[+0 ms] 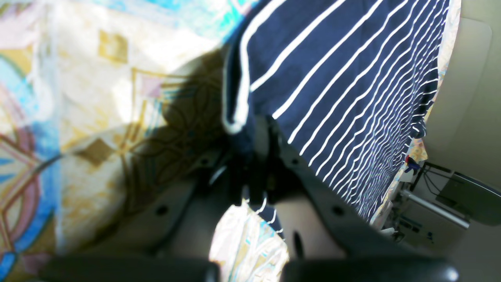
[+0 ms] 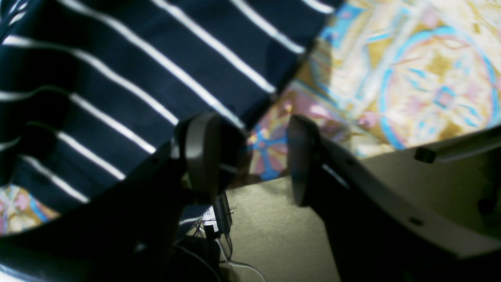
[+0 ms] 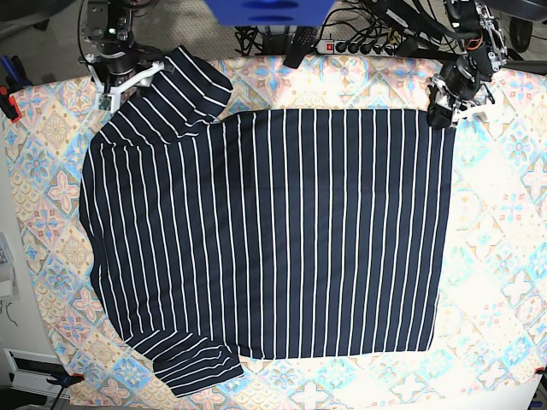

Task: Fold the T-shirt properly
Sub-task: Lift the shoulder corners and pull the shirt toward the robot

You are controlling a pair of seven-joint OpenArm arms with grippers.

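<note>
The dark navy T-shirt with thin white stripes lies spread flat on the patterned cloth, with sleeves at the top left and bottom left. My left gripper is at the shirt's top right corner. In the left wrist view the gripper is shut on the shirt's edge. My right gripper is at the top left sleeve. In the right wrist view it is open and empty, and the shirt's edge lies beside its left finger.
The pastel floral-tile cloth covers the table and hangs over its edges. A power strip and cables lie behind the table. A clamp grips the left edge. Beige floor shows below the table edge.
</note>
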